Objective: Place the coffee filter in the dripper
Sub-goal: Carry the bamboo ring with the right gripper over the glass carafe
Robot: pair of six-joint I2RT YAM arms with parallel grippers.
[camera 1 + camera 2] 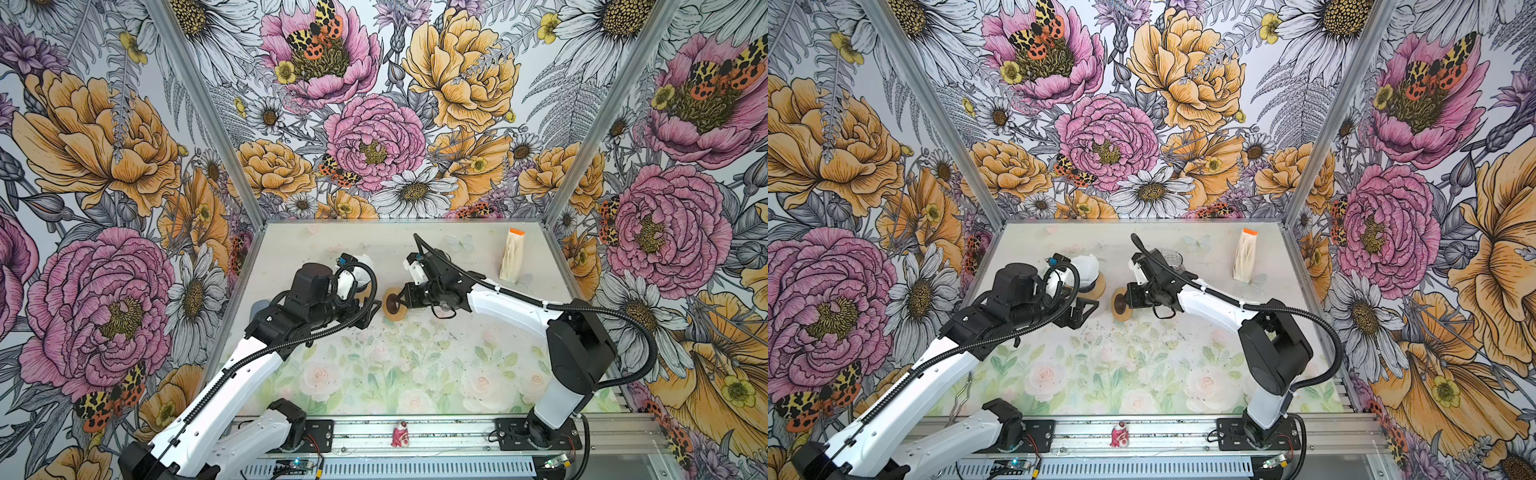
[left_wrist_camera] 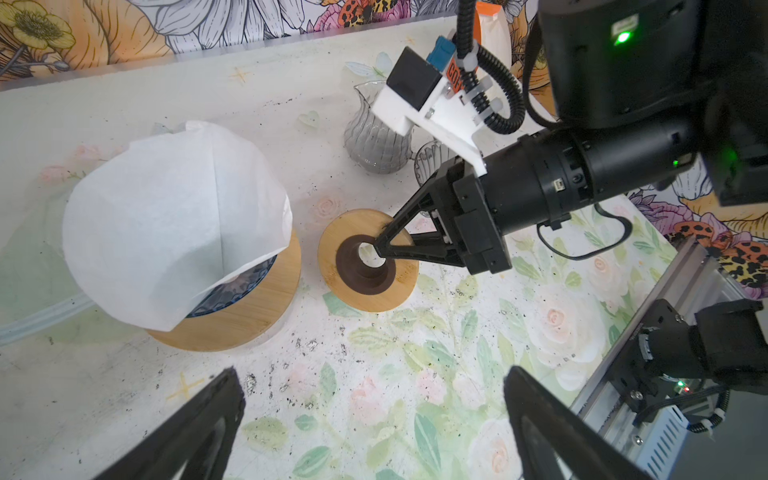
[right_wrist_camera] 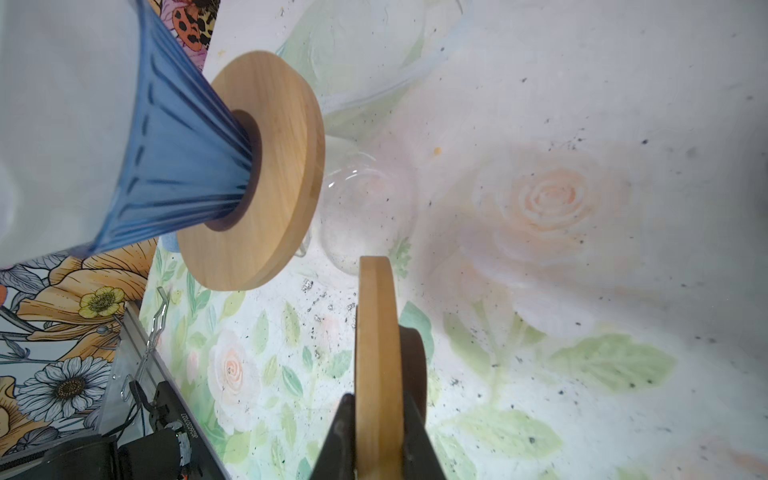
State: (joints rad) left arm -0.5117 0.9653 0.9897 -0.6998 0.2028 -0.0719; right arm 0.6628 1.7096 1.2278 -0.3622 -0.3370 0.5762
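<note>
Lighting bright, even, diffuse; shadows soft. Top views sharp, flower-printed wall panels (image 1: 104,145) splayed toward edges. Right wrist view: blue ribbed glass dripper (image 3: 178,166) close, blurred

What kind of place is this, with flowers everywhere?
Probably a robot test booth staged for coffee making: two arms bolted to a metal rail, printed floral walls, and a dripper with a paper filter.
</note>
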